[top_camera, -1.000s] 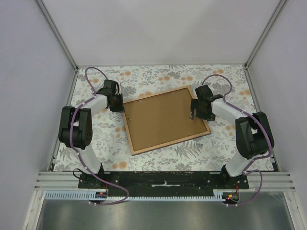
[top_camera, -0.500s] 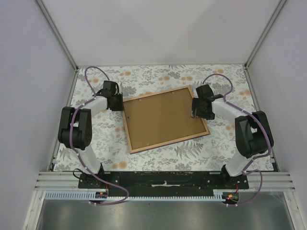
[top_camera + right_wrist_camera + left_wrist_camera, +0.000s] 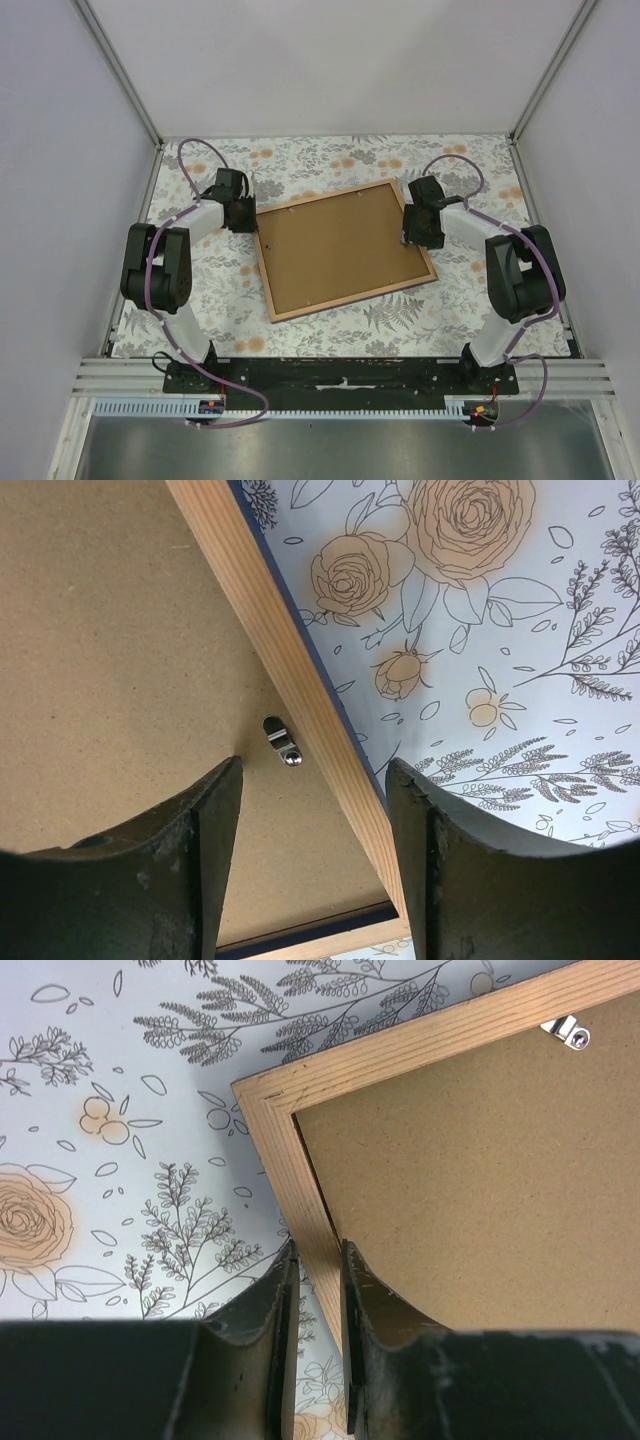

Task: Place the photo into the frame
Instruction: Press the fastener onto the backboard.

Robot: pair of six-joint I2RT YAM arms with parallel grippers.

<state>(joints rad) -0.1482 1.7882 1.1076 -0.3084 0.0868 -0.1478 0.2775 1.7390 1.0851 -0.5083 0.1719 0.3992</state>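
Observation:
The frame [image 3: 355,299] lies flat in the middle of the table, light wood face up, with the brown backing board [image 3: 340,250] in it. The photo is hidden. My left gripper [image 3: 245,216] is at the frame's left rim near its far corner. In the left wrist view my left gripper [image 3: 318,1290] is shut on that wooden rim [image 3: 400,1045]. My right gripper [image 3: 412,232] is open over the right rim. In the right wrist view my right gripper [image 3: 313,770] straddles the rim [image 3: 270,630], one finger over the board [image 3: 110,660], one over the cloth.
A floral tablecloth [image 3: 320,160] covers the table. Small metal turn clips [image 3: 281,742] sit on the board by the rim; another shows in the left wrist view [image 3: 567,1030]. White walls and metal posts enclose the table on three sides.
The frame has shifted slightly toward the left. My right gripper has drawn back a little toward the right rim. My left gripper has stayed on the left rim.

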